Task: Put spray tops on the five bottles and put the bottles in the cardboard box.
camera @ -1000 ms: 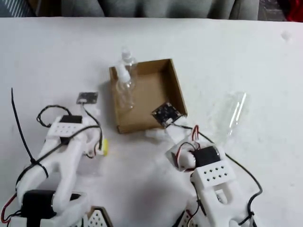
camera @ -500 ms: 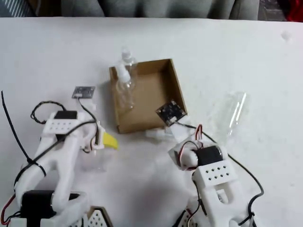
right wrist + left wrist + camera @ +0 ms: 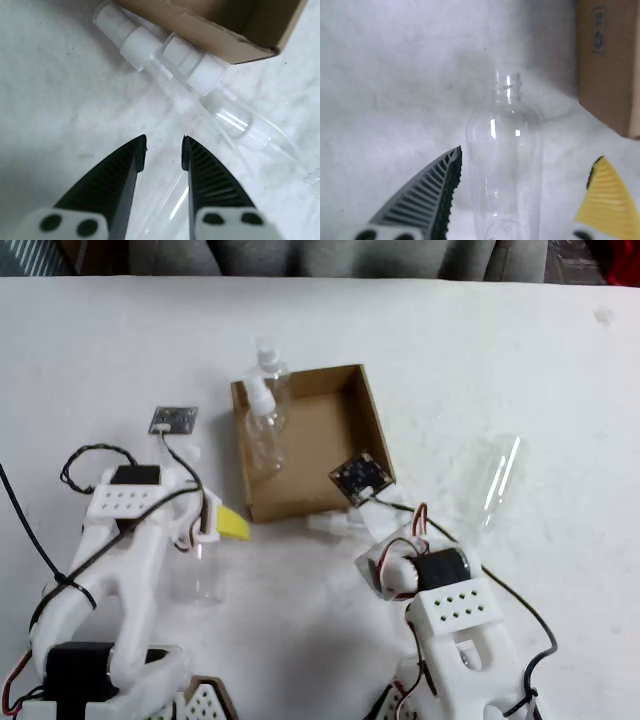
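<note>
Clear uncapped bottle (image 3: 504, 165) sits on the table (image 3: 450, 340) between the fingers of the left gripper (image 3: 528, 155). The fingers are spread wide, with a gap on each side and no contact. Its long axis runs along the gap, open neck at the end away from the wrist; upright or lying, cannot tell. Box (image 3: 300, 508) is near it, mid-table, holding two capped bottles (image 3: 262, 430) laid along the left wall with their tops toward the far edge. Another bottle (image 3: 495, 480), no top, lies on the table right of the box, well apart, axis slanted. Right gripper (image 3: 163, 145) hovers at the box's near wall, fingers narrowly parted, nothing clamped; two tops (image 3: 129, 35) lie side by side just past its tips. Versus 1 s ago: left arm shifted left, yellow finger (image 3: 232, 523) splayed out toward the box, uncapped bottle now uncovered. Right arm barely shifted.
</note>
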Robot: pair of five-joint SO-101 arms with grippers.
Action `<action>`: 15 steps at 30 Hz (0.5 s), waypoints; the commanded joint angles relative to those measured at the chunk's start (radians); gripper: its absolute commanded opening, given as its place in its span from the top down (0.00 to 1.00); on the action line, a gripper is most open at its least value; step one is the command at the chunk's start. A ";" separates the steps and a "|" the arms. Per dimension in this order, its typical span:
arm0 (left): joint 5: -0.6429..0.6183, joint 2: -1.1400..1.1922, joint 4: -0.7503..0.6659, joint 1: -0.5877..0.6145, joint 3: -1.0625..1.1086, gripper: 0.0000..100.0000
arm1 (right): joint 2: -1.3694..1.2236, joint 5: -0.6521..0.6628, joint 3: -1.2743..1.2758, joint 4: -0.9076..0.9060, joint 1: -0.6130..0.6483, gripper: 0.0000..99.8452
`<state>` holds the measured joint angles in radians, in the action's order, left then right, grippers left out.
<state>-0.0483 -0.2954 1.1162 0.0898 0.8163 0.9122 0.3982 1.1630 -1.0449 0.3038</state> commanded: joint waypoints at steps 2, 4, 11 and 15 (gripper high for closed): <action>-0.011 0.036 0.014 0.013 -0.115 0.64 | 0.010 0.003 -0.009 0.016 -0.007 0.92; 0.023 0.090 0.043 0.007 -0.160 0.64 | 0.010 0.003 -0.009 0.016 -0.005 0.92; 0.037 0.309 0.054 0.010 -0.270 0.64 | 0.010 0.003 -0.009 0.016 -0.005 0.92; 0.037 0.349 0.052 0.007 -0.288 0.64 | 0.010 0.003 -0.009 0.016 -0.005 0.92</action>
<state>-0.0222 0.0422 1.1623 0.0898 0.5953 0.9122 0.3982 1.1630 -1.0449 0.3038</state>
